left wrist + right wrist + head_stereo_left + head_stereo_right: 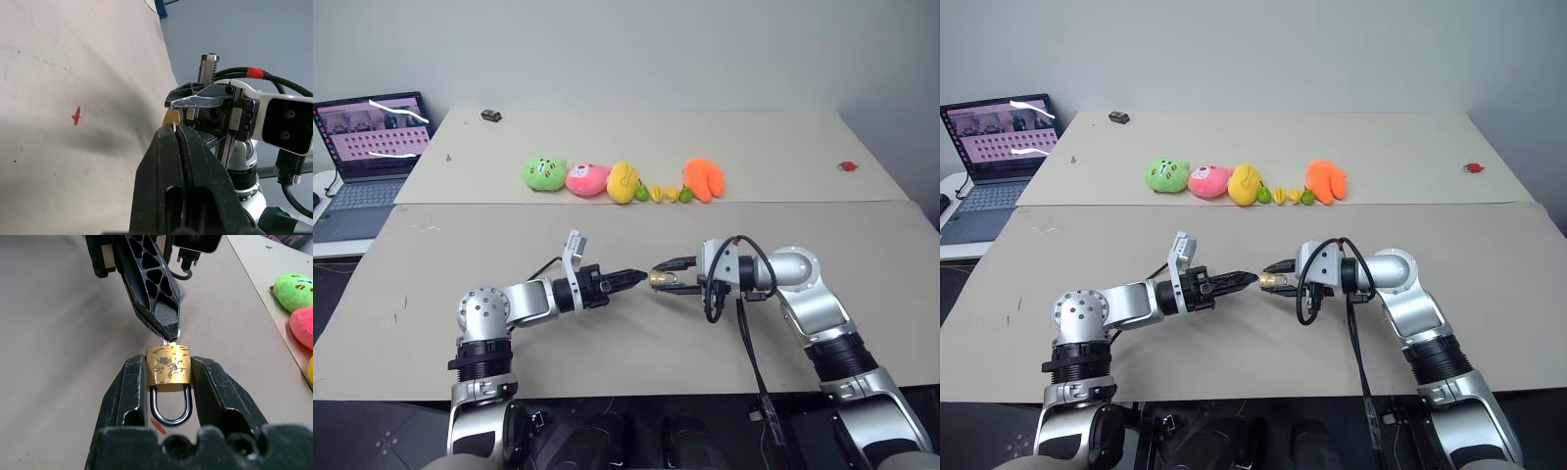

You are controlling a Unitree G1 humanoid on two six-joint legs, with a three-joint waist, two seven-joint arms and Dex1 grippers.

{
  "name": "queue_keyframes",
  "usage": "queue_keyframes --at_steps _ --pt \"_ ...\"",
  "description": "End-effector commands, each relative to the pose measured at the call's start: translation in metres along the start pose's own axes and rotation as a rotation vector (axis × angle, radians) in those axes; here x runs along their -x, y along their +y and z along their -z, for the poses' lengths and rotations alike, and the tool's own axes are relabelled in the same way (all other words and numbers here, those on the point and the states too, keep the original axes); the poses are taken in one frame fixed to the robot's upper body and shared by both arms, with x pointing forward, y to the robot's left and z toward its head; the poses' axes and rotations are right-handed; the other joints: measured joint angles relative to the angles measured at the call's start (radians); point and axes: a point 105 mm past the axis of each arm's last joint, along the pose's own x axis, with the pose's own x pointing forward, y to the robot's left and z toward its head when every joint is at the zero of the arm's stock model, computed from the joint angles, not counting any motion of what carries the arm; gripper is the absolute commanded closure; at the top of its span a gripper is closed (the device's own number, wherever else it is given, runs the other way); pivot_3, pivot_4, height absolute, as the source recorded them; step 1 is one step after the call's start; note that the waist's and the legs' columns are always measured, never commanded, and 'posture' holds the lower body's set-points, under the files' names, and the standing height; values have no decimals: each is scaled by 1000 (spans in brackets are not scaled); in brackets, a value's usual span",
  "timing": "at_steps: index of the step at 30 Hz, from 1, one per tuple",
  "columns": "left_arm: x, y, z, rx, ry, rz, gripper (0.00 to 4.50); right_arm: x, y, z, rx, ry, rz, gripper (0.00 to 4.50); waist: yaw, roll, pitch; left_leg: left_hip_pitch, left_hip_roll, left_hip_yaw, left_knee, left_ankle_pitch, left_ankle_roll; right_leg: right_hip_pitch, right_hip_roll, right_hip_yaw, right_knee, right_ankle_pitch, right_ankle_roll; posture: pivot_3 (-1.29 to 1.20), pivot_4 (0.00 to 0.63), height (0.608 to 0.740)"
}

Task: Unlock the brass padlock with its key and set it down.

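Above the middle of the table, my right gripper (168,371) is shut on the brass padlock (168,364), one finger on each side of its body. The silver shackle (171,406) points back toward the wrist and looks closed. My left gripper (165,325) is shut, and a sliver of the silvery key (169,340) sticks out of its tip. The key's end meets the bottom face of the padlock (660,279). In the head views the left gripper (634,278) and the right gripper (668,275) point at each other, tip to tip. In the left wrist view the key (174,127) shows against the padlock (171,117).
A row of plush toys (607,180) and small toy fruits (666,194) lies across the table behind the grippers. An open laptop (367,147) stands at the far left. A small dark object (490,117) sits at the back, and a small red thing (847,166) at the far right.
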Motion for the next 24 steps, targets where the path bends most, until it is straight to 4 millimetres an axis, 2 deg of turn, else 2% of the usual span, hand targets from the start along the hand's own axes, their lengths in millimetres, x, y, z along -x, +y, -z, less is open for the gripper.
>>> queue_keyframes --at_steps 1,5,11,15,18,21,24 --pt "-5 -8 -7 -25 -28 28 4406 2 -8 -13 61 -28 21 3568 0 0 0 0 0 0 0 0 0 0 0 0 0 0 0 0 150 740" --pt "-6 -8 -10 -24 -50 34 4406 1 -8 -13 64 -29 19 3568 0 0 0 0 0 0 0 0 0 0 0 0 0 0 0 0 150 740" --pt "-6 -9 3 -44 19 29 4406 0 -8 -13 64 -29 15 3568 0 0 0 0 0 0 0 0 0 0 0 0 0 0 0 0 150 740" --pt "-4 -7 0 -41 1 17 4406 0 -8 -12 64 -28 14 3568 0 0 0 0 0 0 0 0 0 0 0 0 0 0 0 0 150 740" --pt "-3 -10 -3 -35 -12 40 3679 0 -8 -12 63 -28 13 3568 0 0 0 0 0 0 0 0 0 0 0 0 0 0 0 0 150 740" --pt "-5 -9 -3 -56 1 18 2560 0 -8 -11 63 -27 13 3568 0 0 0 0 0 0 0 0 0 0 0 0 0 0 0 0 150 740" --pt "-5 -8 -3 -57 -1 11 2560 0 -8 -11 63 -26 14 3568 0 0 0 0 0 0 0 0 0 0 0 0 0 0 0 0 150 740"
